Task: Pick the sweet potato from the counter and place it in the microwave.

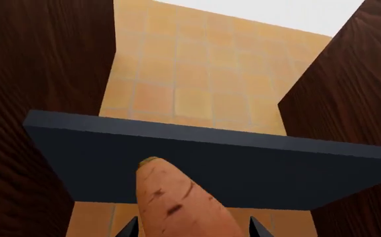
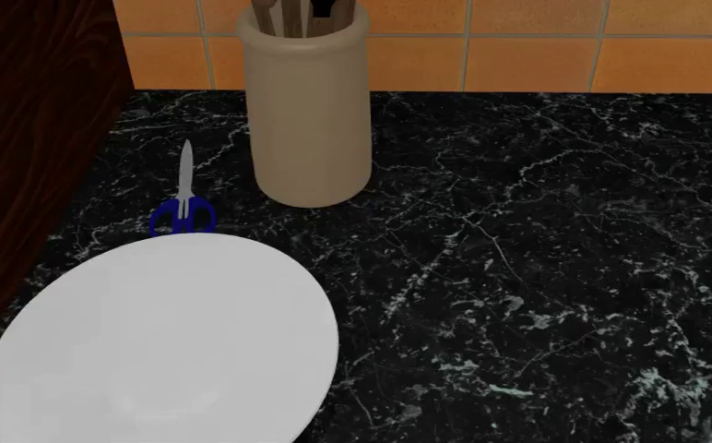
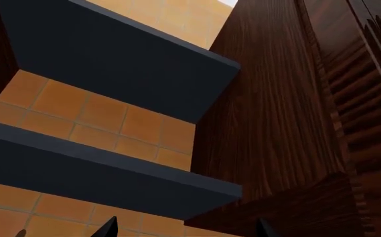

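The sweet potato [image 1: 177, 202], orange-brown with dark flecks and a greenish tip, juts out between the two dark fingertips of my left gripper [image 1: 194, 231]. That gripper is shut on it and holds it up in the air, pointing toward a dark blue-grey shelf [image 1: 243, 168]. My right gripper [image 3: 185, 229] is open, with tiled wall and dark wood showing between its fingertips. The black veined counter [image 2: 516, 231] fills the head view, where neither gripper nor the sweet potato appears. The microwave is out of view.
A white plate [image 2: 160, 341] lies at the counter's near left, with blue-handled scissors [image 2: 183, 212] just behind it. To the right of the scissors a beige utensil crock [image 2: 307, 111] stands against the orange tiles. Dark wood cabinet panels [image 1: 39, 74] flank the shelves [image 3: 111, 54].
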### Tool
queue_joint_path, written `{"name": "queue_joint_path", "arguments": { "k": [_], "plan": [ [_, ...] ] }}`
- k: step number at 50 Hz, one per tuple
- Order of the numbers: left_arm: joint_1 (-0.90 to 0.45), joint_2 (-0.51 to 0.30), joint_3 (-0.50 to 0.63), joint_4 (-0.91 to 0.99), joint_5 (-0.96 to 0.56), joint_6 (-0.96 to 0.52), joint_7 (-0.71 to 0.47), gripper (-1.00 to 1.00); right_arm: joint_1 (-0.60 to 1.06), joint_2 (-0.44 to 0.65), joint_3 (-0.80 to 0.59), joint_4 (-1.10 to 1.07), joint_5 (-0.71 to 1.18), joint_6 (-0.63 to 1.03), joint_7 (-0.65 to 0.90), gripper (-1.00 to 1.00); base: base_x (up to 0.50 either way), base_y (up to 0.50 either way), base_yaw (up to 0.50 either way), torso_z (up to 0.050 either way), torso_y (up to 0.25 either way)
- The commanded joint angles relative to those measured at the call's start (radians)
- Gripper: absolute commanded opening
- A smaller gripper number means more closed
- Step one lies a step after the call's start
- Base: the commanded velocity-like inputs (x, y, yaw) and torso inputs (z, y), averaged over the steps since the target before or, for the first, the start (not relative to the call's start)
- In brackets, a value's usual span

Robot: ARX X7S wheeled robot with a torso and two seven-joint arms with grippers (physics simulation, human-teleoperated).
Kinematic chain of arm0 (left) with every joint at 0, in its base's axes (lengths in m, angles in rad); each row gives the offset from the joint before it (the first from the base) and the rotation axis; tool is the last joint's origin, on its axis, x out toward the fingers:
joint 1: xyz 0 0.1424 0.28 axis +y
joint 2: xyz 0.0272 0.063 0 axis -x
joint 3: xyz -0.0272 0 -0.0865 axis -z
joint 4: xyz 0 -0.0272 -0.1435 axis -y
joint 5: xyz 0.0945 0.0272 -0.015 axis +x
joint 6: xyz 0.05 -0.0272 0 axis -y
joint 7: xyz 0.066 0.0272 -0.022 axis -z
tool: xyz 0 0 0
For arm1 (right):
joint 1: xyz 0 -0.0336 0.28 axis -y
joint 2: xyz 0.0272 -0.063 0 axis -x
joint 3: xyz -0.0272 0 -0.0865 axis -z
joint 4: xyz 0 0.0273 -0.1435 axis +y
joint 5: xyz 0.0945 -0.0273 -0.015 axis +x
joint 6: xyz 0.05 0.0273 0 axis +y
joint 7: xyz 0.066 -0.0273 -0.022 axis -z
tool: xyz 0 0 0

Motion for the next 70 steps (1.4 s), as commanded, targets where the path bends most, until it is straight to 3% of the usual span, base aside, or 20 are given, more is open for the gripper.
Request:
{"name": "queue_joint_path", "arguments": {
  "k": [1, 10, 26, 43, 49, 70],
  "plan": [
    [-0.046, 0.014, 0.014, -0.069, 0.009, 0.031, 0.022, -1.00, 0.000, 0.036, 0.004, 0.000, 0.013, 0.005, 0.031, 1.00, 0.00, 0.00, 0.00, 0.000, 0.000],
    [-0.046, 0.014, -0.010, -0.015, -0.003, 0.001, 0.003, -1.00, 0.000, -0.007, -0.003, 0.000, 0.000, -0.012, 0.004, 1.00, 0.00, 0.00, 0.00, 0.000, 0.000],
    [-0.046, 0.014, -0.008, -0.008, -0.020, 0.002, -0.002, -1.00, 0.000, 0.078, -0.024, 0.000, 0.003, 0.031, 0.086, 1.00, 0.00, 0.00, 0.00, 0.000, 0.000],
    [-0.046, 0.014, -0.013, 0.002, -0.022, 0.002, -0.010, -1.00, 0.000, 0.032, -0.016, 0.000, -0.006, 0.013, 0.034, 1.00, -0.48, 0.00, 0.00, 0.000, 0.001],
    [-0.046, 0.014, -0.016, -0.001, -0.019, 0.001, -0.010, -1.00, 0.000, 0.097, -0.018, 0.000, 0.007, 0.031, 0.087, 1.00, -0.48, 0.00, 0.00, 0.000, 0.000],
    [-0.046, 0.014, -0.021, 0.009, -0.019, -0.005, -0.015, -1.00, 0.000, 0.004, -0.020, 0.000, -0.020, 0.010, 0.008, 1.00, -0.09, 0.00, 0.00, 0.000, 0.000]
  ]
}}
